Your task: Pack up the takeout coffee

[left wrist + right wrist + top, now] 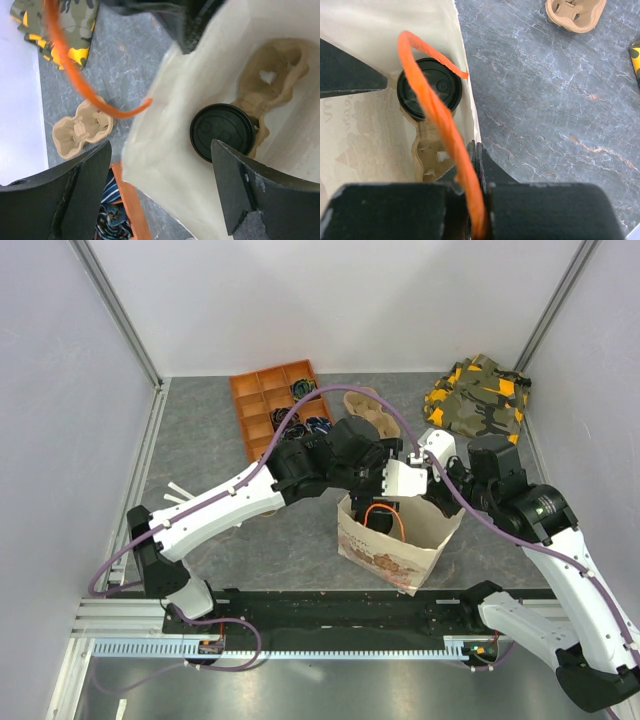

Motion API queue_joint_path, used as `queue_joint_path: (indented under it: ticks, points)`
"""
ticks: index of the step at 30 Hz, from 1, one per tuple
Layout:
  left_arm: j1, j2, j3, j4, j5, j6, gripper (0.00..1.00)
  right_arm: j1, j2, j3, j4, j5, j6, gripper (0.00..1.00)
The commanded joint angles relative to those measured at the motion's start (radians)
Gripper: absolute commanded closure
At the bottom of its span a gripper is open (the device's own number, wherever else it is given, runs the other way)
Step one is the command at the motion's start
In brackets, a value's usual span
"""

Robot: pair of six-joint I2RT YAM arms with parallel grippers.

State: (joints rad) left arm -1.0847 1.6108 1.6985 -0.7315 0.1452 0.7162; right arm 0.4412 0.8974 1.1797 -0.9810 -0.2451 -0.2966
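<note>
Already bagged: coffee cup sits inside the paper bag

Down in the white paper bag (385,550) on the grey bench (545,100), the tan paper cup with round black lid (222,131) sits at one end of a moulded brown pulp carrier (280,65). The left gripper (161,150) hangs spread over the bag's rim, holding nothing. The right gripper (476,155) is pressed together, pinching the bag's paper rim.

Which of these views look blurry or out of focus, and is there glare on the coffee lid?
Top external: evenly lit, sharp, no harsh shadows around the paper bag. Left wrist: fingers and bag rim blurred close up; the coffee's black lid fairly sharp, faint sheen only. Right wrist: orange handle smeared near the lens; table crisp.
</note>
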Motion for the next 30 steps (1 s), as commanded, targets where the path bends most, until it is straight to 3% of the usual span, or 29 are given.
queue_joint_path:
  ticks: [1, 14, 19, 23, 26, 30]
  points:
    - [0.000, 0.011, 0.069, -0.028, -0.021, -0.106, 0.13, 0.002, -0.018, 0.021, 0.002, 0.004, -0.012, 1.00]
    - [0.008, -0.029, 0.107, -0.045, -0.009, -0.133, 0.15, 0.004, -0.020, 0.011, 0.024, 0.010, -0.016, 1.00]
    - [0.060, -0.009, 0.185, -0.059, -0.044, -0.216, 0.16, 0.002, -0.012, 0.012, 0.034, 0.007, -0.021, 1.00]
    - [0.100, -0.031, 0.240, -0.046, 0.023, -0.270, 0.16, 0.004, -0.005, 0.014, 0.038, 0.003, -0.027, 1.00]
    - [0.131, -0.057, 0.268, -0.032, 0.076, -0.305, 0.16, 0.002, -0.003, 0.014, 0.038, 0.001, -0.030, 0.97]
    - [0.138, -0.063, 0.271, -0.035, 0.044, -0.325, 0.15, 0.004, 0.001, 0.017, 0.036, -0.002, -0.029, 0.88]
